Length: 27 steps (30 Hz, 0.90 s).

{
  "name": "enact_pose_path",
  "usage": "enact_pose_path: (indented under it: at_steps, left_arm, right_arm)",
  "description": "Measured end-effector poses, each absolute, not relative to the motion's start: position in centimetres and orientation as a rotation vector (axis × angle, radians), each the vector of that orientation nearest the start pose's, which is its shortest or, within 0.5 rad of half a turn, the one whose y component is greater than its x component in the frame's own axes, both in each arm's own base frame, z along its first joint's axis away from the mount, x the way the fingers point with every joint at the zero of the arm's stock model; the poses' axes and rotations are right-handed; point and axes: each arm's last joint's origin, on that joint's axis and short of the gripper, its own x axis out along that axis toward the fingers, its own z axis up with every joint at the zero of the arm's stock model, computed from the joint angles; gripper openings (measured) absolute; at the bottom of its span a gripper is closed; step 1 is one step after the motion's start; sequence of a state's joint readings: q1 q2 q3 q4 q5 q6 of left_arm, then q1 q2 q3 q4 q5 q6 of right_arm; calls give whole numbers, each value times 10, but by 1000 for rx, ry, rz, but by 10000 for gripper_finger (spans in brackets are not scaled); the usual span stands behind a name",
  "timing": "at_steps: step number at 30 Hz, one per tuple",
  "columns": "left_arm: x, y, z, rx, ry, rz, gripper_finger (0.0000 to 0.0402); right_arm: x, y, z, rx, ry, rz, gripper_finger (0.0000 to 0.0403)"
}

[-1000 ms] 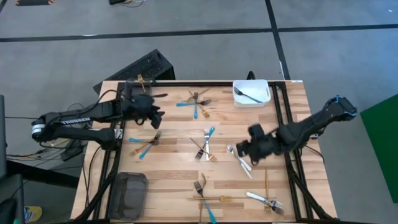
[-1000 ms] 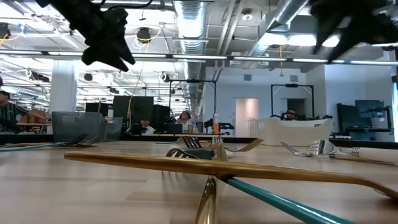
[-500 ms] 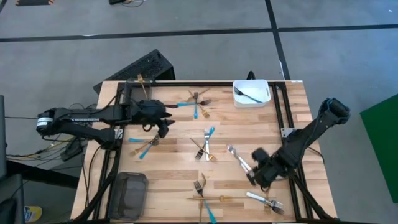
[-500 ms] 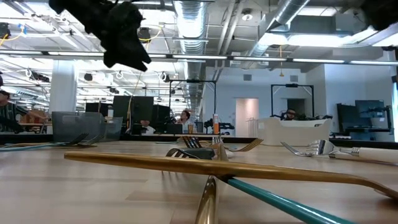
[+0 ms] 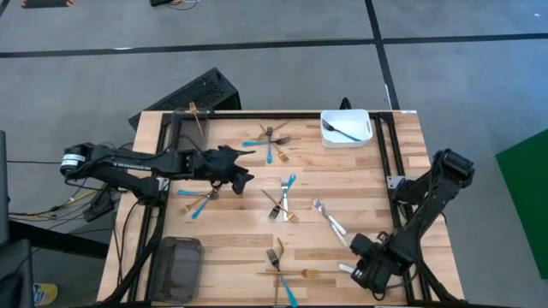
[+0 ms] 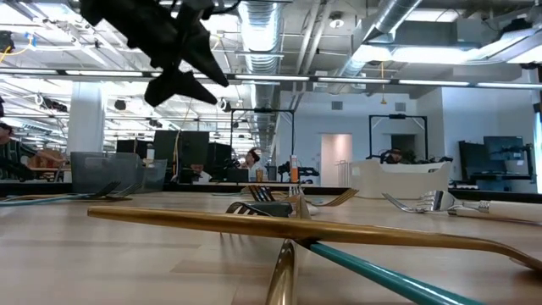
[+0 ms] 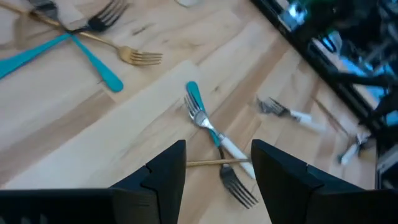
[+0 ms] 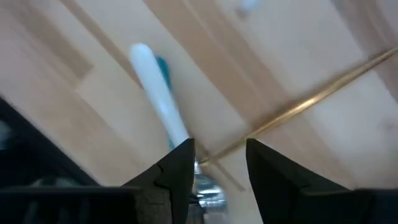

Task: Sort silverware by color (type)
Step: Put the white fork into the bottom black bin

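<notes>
Silverware lies scattered on the wooden table (image 5: 231, 235): blue-handled and gold forks (image 5: 272, 144) at the far middle, a crossed pile (image 5: 282, 201) in the centre, a white-handled fork (image 5: 330, 220), another pair (image 5: 200, 202) at the left, and more (image 5: 282, 275) by the near edge. My left gripper (image 5: 247, 178) hovers open, left of the central pile (image 7: 211, 127). My right gripper (image 5: 361, 267) points down, open, above a white-handled fork (image 8: 157, 93) and a gold utensil (image 8: 298, 102) at the near right corner. Neither gripper holds anything.
A white bin (image 5: 347, 127) with one dark utensil inside stands at the far right. A dark tray (image 5: 175, 267) sits at the near left corner. A black frame (image 5: 387, 162) runs along the table's edges. A gold fork (image 5: 197, 111) lies at the far left corner.
My right gripper has swung from the middle right of the table toward the near edge and come down over the near right corner, turning as it went. My left gripper has reached toward the table's right, sinking a little, closer to the central pile. No silverware has moved.
</notes>
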<state>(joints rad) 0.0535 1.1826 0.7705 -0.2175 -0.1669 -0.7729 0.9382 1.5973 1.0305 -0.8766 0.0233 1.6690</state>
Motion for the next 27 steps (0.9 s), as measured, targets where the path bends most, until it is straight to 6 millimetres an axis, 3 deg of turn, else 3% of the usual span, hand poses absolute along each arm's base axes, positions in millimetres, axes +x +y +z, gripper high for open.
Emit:
enact_pose_path:
  at_steps: [6,14,22,27]
  left_arm:
    - [231,17,280,-738,449,511,169]
    - [203,20,320,-582,374,586,169]
    - [169,10,339,-553,376,442,169]
    - [149,2,344,-437,360,457,169]
  right_arm:
    - [178,213,190,666,1425,-495,168]
    - [184,196,213,819,1263,-558,168]
    - [185,199,218,1108,1147,-713,163]
    - [202,212,227,1203,988,-497,153]
